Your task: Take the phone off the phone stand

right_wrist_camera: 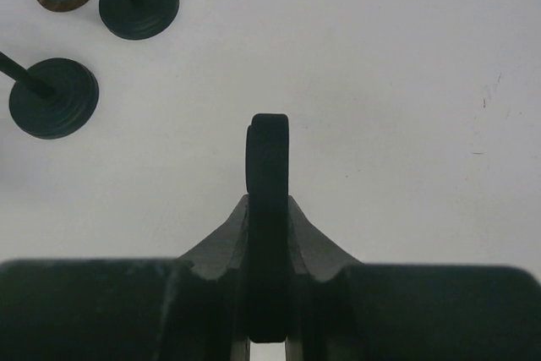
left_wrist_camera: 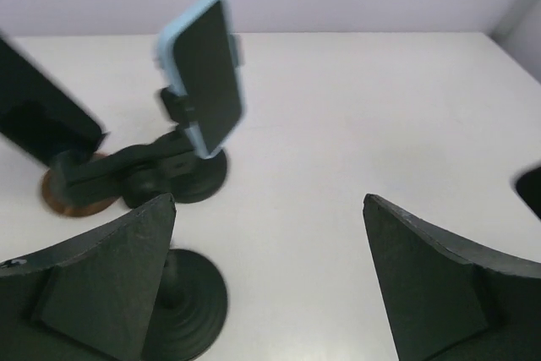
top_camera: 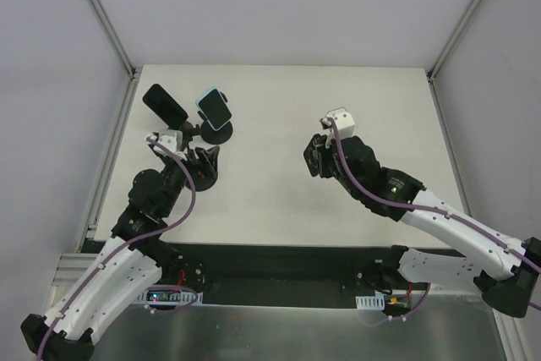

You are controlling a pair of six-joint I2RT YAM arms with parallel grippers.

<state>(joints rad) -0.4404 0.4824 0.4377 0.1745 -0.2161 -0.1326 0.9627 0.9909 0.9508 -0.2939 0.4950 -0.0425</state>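
Blue-cased phone (left_wrist_camera: pixel 207 73) faces wide left gripper (left_wrist_camera: pixel 269 226); wrist view shows right gripper (right_wrist_camera: pixel 268 148) closed.

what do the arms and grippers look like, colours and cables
The left arm and right arm have white lower links, black upper joints and a purple cable. Each wrist carries a white camera block. The left gripper and right gripper have matte black wedge fingers.

Phone (left_wrist_camera: pixel 207 73): case was pale blue, screen black. Phone stand (left_wrist_camera: pixel 190 182): was plain black. Second handset (left_wrist_camera: pixel 42 116): was black. Neighbouring base (left_wrist_camera: pixel 72 205): was brown. Spare round base (right_wrist_camera: pixel 53 97): was black, concentric ridges. Table (top_camera: pixel 279 124): was off-white, unpatterned. Arm cable (top_camera: pixel 195 192): was purple.
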